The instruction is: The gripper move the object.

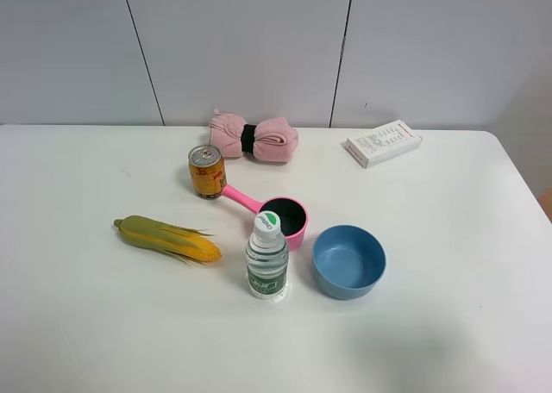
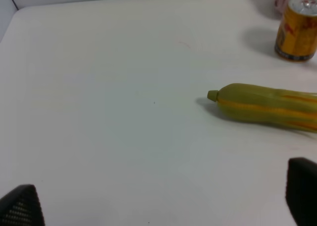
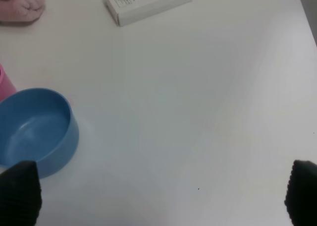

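The toy corn cob (image 1: 166, 239), yellow with green husk leaves and a green stem end, lies on the white table (image 1: 78, 324) left of the bottle. The left wrist view shows its stem half (image 2: 267, 107). My left gripper (image 2: 161, 208) is open and empty; only its two black fingertips (image 2: 22, 206) show, wide apart, short of the corn and off its stem end. My right gripper (image 3: 161, 196) is open and empty, its fingertips (image 3: 20, 191) wide apart beside the blue bowl (image 3: 34, 129). Neither arm shows in the exterior high view.
A water bottle (image 1: 266, 257), a pink scoop (image 1: 276, 212), the blue bowl (image 1: 348, 260), a gold can (image 1: 207, 171), a pink cloth bundle (image 1: 254, 136) and a white box (image 1: 381, 142) stand on the table. The can (image 2: 297, 28) also shows in the left wrist view.
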